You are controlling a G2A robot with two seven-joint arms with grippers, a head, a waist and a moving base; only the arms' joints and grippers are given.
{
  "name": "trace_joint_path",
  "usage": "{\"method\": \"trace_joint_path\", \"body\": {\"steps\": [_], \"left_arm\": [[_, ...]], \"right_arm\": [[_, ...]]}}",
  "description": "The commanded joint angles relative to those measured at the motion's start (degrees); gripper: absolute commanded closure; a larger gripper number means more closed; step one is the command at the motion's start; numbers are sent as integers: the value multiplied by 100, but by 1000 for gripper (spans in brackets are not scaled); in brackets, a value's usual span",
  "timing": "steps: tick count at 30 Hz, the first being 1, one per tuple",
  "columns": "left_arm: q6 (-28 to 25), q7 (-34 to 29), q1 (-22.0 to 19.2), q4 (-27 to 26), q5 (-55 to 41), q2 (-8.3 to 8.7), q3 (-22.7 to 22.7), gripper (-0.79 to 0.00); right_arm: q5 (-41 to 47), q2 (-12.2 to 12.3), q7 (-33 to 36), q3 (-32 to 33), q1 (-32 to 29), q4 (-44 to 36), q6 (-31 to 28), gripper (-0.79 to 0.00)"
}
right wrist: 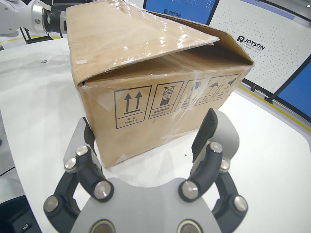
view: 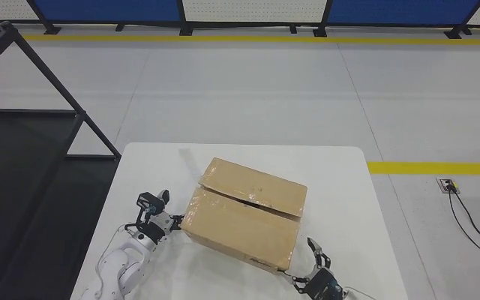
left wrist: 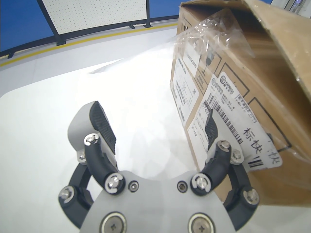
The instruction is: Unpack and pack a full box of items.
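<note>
Cardboard box (view: 244,214) sits mid-counter (view: 330,172) with flaps loosely down and its long axis running arm to arm, left claw (left wrist: 155,117) spread wide just beside the labelled end, right claw (right wrist: 148,122) spread wide straddling the opposite near corner, both about equally close.

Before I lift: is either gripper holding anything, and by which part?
Nothing held: left gripper and right gripper stand open at opposite ends of the brown cardboard box.
</note>
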Motion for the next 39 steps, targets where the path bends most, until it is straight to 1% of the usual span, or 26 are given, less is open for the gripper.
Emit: {"method": "trace_joint_path", "body": {"steps": [1,13,28,39], "left_arm": [[6,-10,6,-15,-3,-1,3,-785],[-3,-60,4,-89,-13,-10,54,-785],[171,-162,-65,-125,-80,-43,134,-785],[173,-205,-100,-163,-100,-56,168,-785]], "right_arm": [[-18,-1,54,11,31,-14,69,-785],[-82,-21,280,-20,263,-102,281,-785],[135,-54,311,-60,560,108,298,-785],[203,-67,381,-37,715,158,330,-785]]}}
